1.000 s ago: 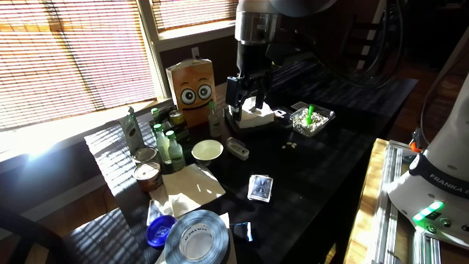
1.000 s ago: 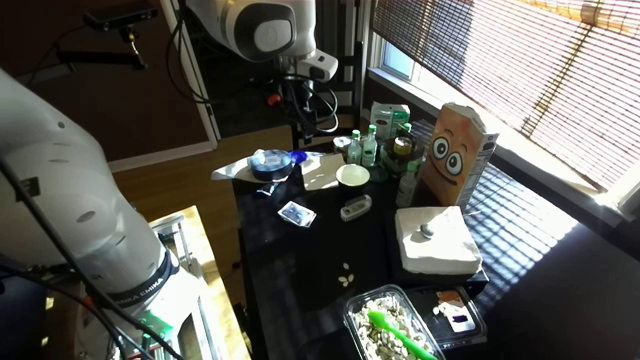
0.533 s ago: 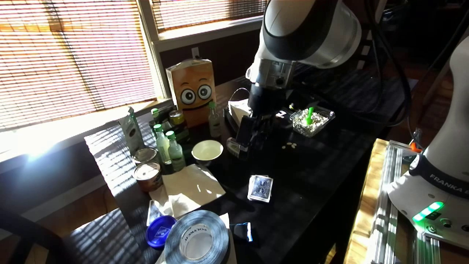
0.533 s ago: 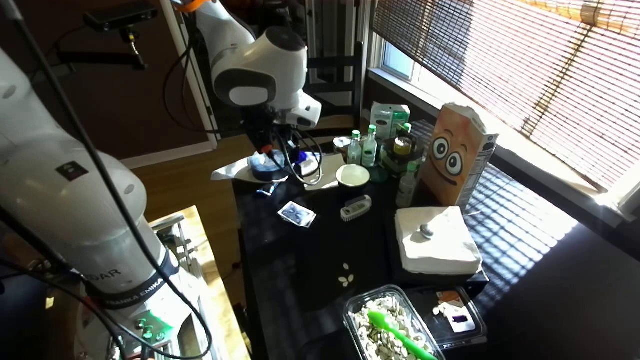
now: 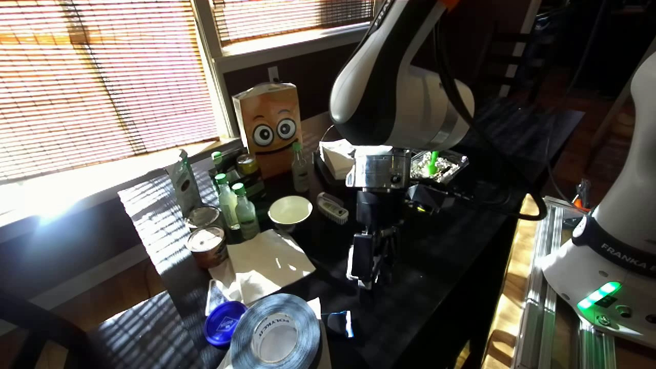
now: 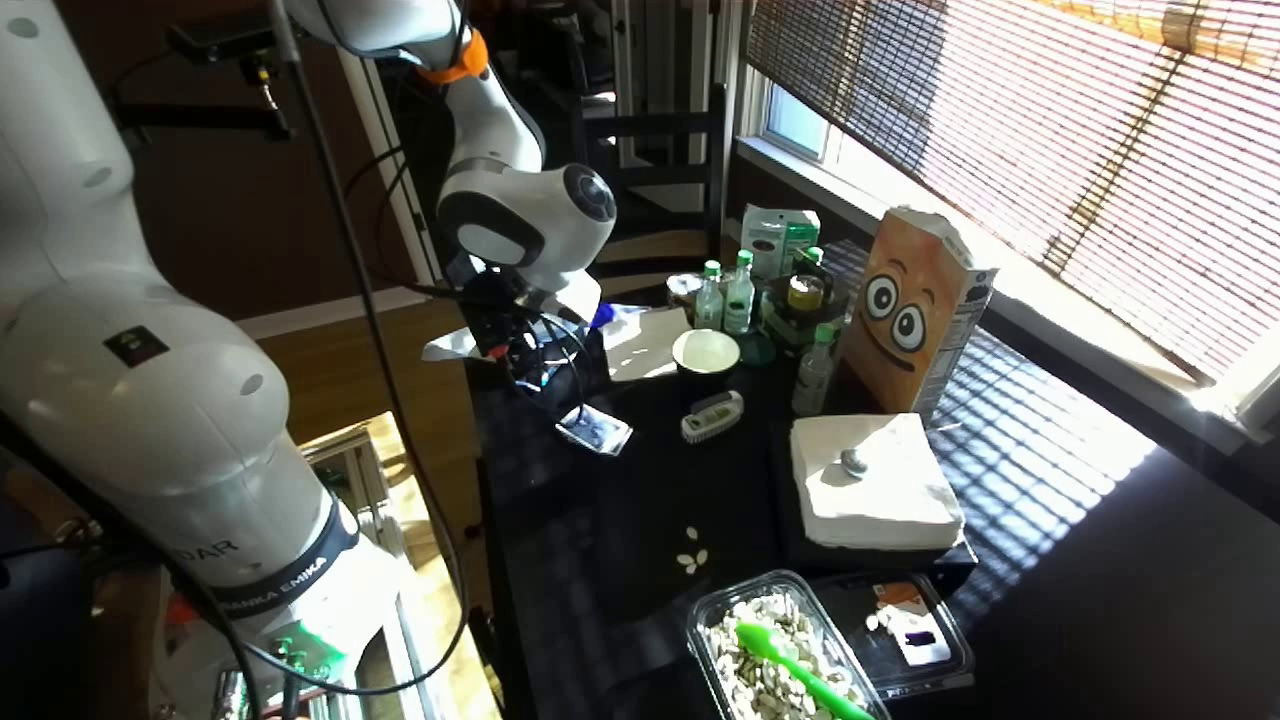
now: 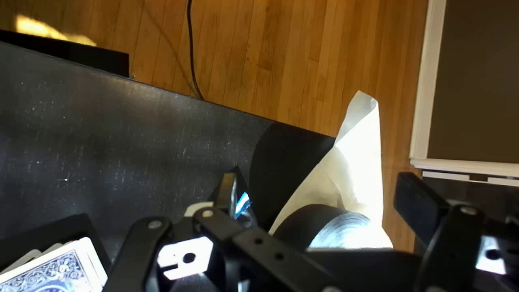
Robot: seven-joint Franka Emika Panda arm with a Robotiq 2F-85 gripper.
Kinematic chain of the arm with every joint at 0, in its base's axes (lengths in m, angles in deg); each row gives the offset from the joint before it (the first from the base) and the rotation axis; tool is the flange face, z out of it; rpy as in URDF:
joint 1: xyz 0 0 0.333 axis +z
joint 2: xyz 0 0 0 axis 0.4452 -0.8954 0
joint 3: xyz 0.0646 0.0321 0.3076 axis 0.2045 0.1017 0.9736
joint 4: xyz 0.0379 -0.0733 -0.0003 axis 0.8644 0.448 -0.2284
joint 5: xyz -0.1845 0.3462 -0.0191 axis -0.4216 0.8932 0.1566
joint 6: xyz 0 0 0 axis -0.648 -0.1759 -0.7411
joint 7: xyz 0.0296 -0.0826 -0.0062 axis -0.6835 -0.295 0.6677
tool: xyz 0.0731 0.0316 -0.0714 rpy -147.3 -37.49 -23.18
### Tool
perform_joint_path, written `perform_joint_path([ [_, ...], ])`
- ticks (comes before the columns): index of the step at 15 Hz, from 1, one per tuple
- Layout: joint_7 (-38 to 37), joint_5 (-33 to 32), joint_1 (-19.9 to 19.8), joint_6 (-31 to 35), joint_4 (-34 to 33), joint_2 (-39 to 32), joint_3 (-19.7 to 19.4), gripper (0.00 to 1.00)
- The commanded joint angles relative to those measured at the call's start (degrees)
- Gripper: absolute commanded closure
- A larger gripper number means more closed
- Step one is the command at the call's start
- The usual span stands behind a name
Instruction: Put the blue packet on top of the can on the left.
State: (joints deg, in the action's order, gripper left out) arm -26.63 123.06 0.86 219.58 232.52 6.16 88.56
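The small blue packet [image 5: 339,325] lies flat on the dark table beside the tape roll. It looks mostly dark, with a bright-blue edge and a white glint. In the wrist view the packet [image 7: 243,204] shows just inside one finger [image 7: 226,194], partly hidden by it. The can [image 5: 207,251], with a pale top and reddish-brown sides, stands at the table's far-left side, in front of a similar can [image 5: 204,216]. My gripper [image 7: 318,194] is open with nothing between its fingers. In an exterior view the gripper [image 5: 365,287] hangs above the table, a short way from the packet.
A tape roll [image 5: 277,333] on paper and a deep-blue lid [image 5: 224,323] stand beside the packet. Playing cards [image 6: 594,429] lie near my gripper. Green-capped bottles [image 5: 246,212] and a bowl [image 5: 290,210] stand near the cans. The table edge [image 7: 227,108] is close.
My arm has swung down and across the table, from over the white box side past the brush to beside the cards and packet. The objects on the table have not moved.
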Motion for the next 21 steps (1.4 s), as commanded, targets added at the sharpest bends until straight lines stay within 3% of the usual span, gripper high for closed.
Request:
perform_joint_path([
  [1,-0.2,-0.8,-5.9,0.2,-0.5,-0.9,5.6,0.0],
  [5,10.3,2.3,-10.9,-3.6,-3.7,-6.3,9.8,0.0],
  [11,7.9,16.0,-13.6,5.0,-5.8,-12.9,11.4,0.0],
  [15,12.9,19.2,-14.7,3.2,-8.9,-17.6,11.7,0.0],
  [18,17.3,23.3,-15.0,2.8,-11.2,-20.4,11.5,0.21],
  [21,18.5,24.3,-14.3,3.7,-12.4,-22.4,10.7,0.29],
])
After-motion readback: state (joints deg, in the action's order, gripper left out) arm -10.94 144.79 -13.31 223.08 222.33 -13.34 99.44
